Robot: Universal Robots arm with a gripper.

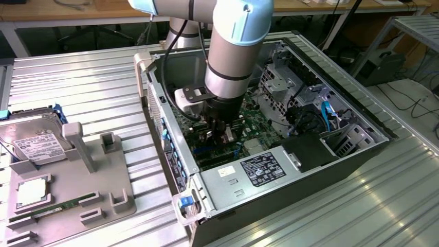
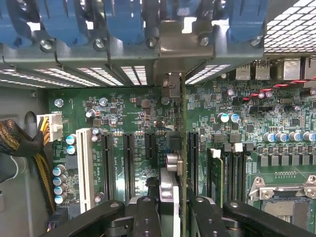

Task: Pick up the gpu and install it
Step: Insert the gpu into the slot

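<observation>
My gripper [image 2: 175,219] reaches down inside the open computer case [image 1: 164,98] over the green motherboard [image 2: 128,113]. It is shut on the gpu [image 2: 183,133], which I see edge-on as a thin green board between the black fingers [image 2: 148,217]. The card's silver end bracket [image 2: 170,54] lies against the case's rear slot openings, under the blue clips [image 2: 74,24]. The card stands between two black expansion slots [image 2: 193,158]; whether its edge sits in a slot I cannot tell. In the exterior view the gripper [image 1: 223,135] is low over the board, near the case's left wall.
A grey fixture [image 1: 103,180] on the exterior view's left holds a silver hard drive [image 1: 34,144], a processor chip [image 1: 32,191] and a memory stick [image 1: 65,205]. The power supply [image 1: 257,170], a braided cable bundle [image 2: 24,143] and the processor socket [image 2: 286,197] crowd the case.
</observation>
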